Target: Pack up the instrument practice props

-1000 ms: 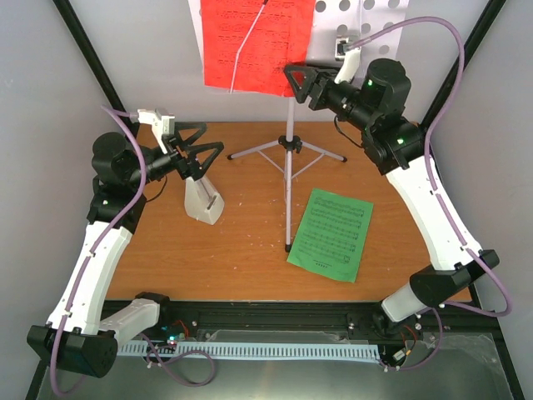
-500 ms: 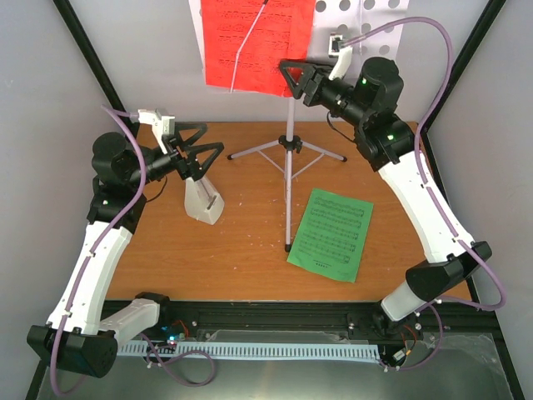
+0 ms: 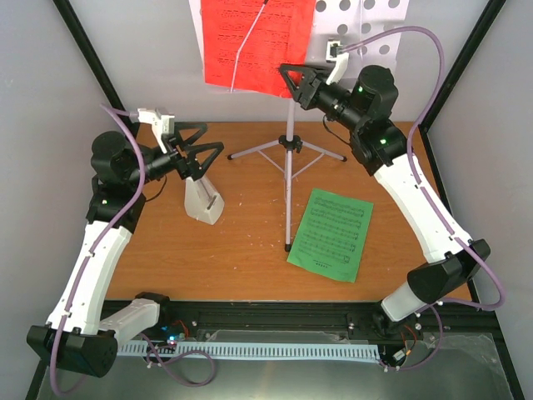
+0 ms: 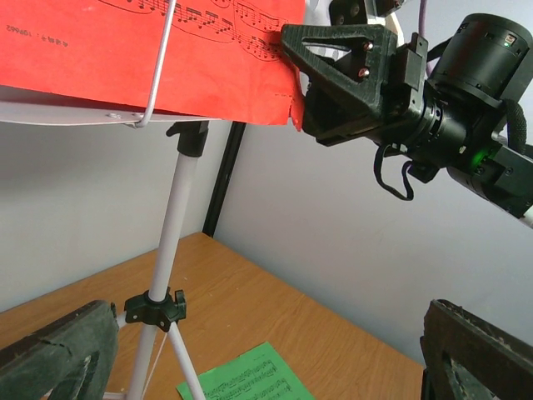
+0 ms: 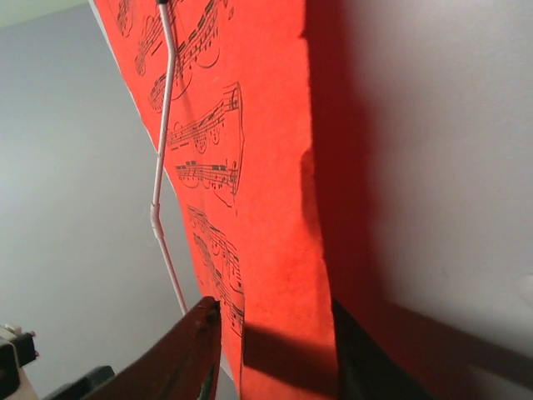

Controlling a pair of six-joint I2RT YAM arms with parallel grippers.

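Observation:
The red sheet-music page (image 3: 250, 42) hangs on the white perforated music stand (image 3: 366, 17), whose thin tripod (image 3: 289, 158) stands at the back of the table. My right gripper (image 3: 285, 77) is raised at the page's lower right corner. In the right wrist view its jaws (image 5: 271, 333) stand one on each side of the red page (image 5: 266, 208), with a gap still showing. The green page (image 3: 331, 233) lies flat on the table. My left gripper (image 3: 213, 137) hangs wide open just above the white metronome (image 3: 202, 200), holding nothing.
A thin wire page holder (image 5: 162, 150) crosses the front of the red page. The tripod's legs (image 3: 258, 150) spread across the back of the wooden table (image 3: 250, 250). Grey walls and black frame posts (image 3: 92, 58) close in the sides.
My right arm has moved slightly left at the red page's corner, and its jaws have narrowed around the page's edge. The left arm has stayed still.

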